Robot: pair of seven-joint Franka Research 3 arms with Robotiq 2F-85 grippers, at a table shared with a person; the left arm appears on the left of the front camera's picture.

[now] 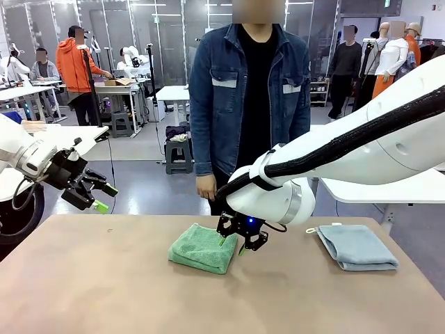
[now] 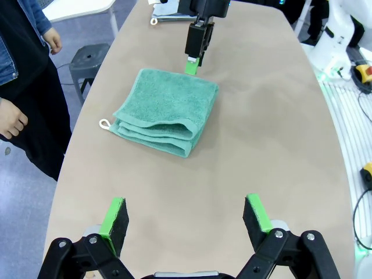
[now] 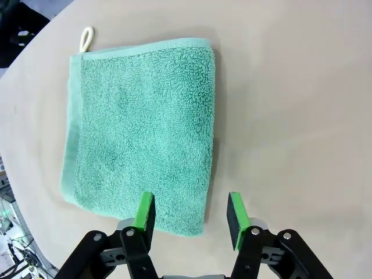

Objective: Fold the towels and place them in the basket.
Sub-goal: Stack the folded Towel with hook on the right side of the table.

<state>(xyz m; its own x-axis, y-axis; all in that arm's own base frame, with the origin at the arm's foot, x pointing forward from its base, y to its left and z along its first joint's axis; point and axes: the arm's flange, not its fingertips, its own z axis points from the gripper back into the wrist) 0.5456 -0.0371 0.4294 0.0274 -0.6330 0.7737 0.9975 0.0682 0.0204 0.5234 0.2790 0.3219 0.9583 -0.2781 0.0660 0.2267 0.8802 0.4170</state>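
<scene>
Front view: green towel (image 1: pixel 203 248) folded mid-surface; blue-grey towel (image 1: pixel 357 246) at 3 o'clock.
Right claw (image 1: pixel 232 243): partly spread, empty, above green towel's edge.
Left claw (image 1: pixel 104 197): wide, empty.

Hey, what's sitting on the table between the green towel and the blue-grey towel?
Nothing lies there: in the front view the tabletop between the green towel and the blue-grey towel is bare; the right gripper hangs at the green towel's edge.

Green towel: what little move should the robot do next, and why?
Probably lower the right gripper a bit and close on the green towel's near edge. The towel is already folded, and the right gripper hangs just above that edge with its jaws apart and nothing between them. The left gripper is open, up off to the side, so the right one is best placed to pick it up.
</scene>
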